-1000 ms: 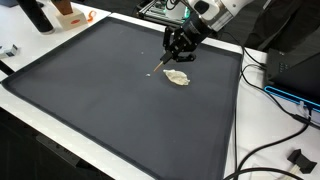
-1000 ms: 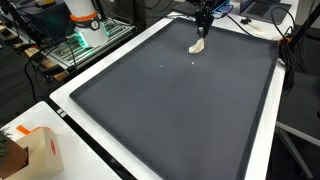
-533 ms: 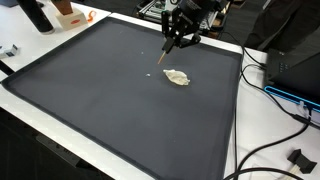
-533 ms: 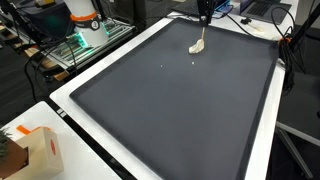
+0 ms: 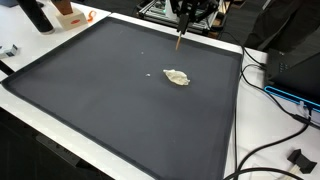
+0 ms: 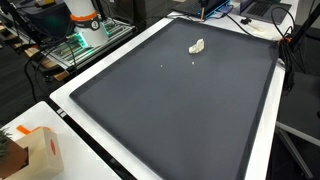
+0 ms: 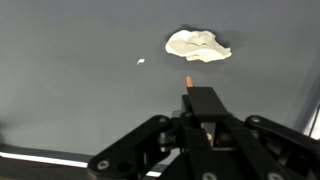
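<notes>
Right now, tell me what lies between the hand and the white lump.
Wrist view: only bare mat between hand and lump, past the orange-tipped stick it holds.

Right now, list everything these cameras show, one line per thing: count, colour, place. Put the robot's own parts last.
crumpled cream-white lump: one, cream-white, lying on the mat near its far end, apart from the gripper.
small white speck: one, white, on the mat beside the lump.
flat dark grey mat: one, dark grey, covering most of the table.
white table: one, white, showing as a border around the mat.
tan cardboard box: one, tan, on a table corner.
black cables: several, black, along the mat's edge.
thin orange-tipped stick: one, held pointing down above the mat.
black gripper: one, shut on the stick.
</notes>
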Robot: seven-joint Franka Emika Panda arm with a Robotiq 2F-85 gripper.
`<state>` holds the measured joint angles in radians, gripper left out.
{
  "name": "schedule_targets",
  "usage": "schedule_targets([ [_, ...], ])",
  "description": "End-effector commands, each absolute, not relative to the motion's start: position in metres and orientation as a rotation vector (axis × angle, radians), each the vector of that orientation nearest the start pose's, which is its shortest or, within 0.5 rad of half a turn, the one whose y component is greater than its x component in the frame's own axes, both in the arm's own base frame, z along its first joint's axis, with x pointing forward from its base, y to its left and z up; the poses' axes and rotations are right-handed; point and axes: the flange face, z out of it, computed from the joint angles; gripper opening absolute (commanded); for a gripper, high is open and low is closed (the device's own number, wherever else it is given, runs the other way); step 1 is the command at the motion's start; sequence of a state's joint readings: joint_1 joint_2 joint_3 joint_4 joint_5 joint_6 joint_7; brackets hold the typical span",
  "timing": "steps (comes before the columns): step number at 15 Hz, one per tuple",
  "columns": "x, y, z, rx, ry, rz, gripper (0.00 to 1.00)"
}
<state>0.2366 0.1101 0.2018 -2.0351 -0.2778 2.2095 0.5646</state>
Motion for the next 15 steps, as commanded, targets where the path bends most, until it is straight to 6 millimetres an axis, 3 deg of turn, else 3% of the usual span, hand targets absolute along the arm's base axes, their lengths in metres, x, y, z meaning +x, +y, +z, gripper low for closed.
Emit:
schedule_targets([
  [1, 0.513, 0.223, 0.422, -3.183, -0.115, -0.2, 0.03],
  [5, 0.509, 0.215, 0.442, -3.112, -0.122, -0.201, 0.03],
  [6, 0.52, 0.225, 0.437, -3.138, -0.128, -0.215, 0.13],
  [14, 0.516, 0.22, 0.442, -3.129, -0.117, -0.219, 0.13],
  [15, 0.516, 0.22, 0.442, -3.129, -0.117, -0.219, 0.03],
])
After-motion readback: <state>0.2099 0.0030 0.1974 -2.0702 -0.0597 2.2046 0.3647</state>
